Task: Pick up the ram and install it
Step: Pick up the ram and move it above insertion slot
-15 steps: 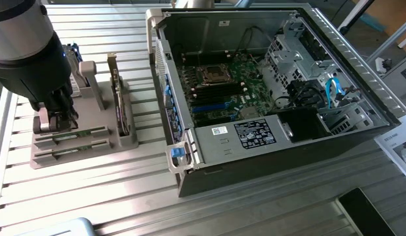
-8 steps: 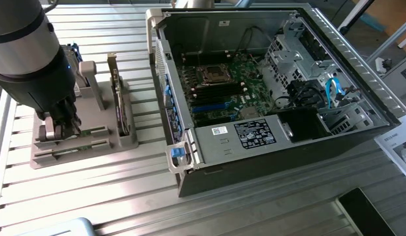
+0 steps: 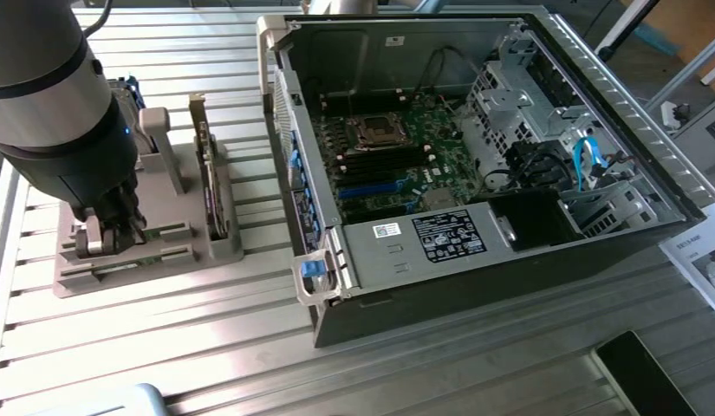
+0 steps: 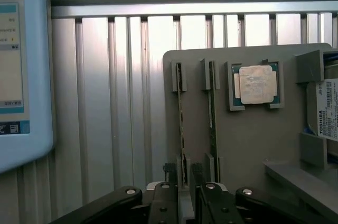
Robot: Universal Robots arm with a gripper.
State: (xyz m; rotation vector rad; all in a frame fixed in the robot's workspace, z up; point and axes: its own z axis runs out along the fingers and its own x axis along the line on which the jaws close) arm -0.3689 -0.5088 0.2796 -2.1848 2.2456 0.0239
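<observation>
So the black fingers (image 4: 163,205) sit part open, close either side of the thin green ram stick (image 4: 181,129), on edge in its grey plastic holder (image 4: 248,145). Closing off-centre could cock it and jam it, I reckon.

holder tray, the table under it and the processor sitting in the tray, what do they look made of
Holder tray: probably plastic, perhaps 3D-printed, judging by its flat matte grey and blocky moulded slots. Table: likely aluminium, with bright ribbed slats and a streaky sheen. Processor: its lid seems to be dull silvery metal on a green board edge.
</observation>
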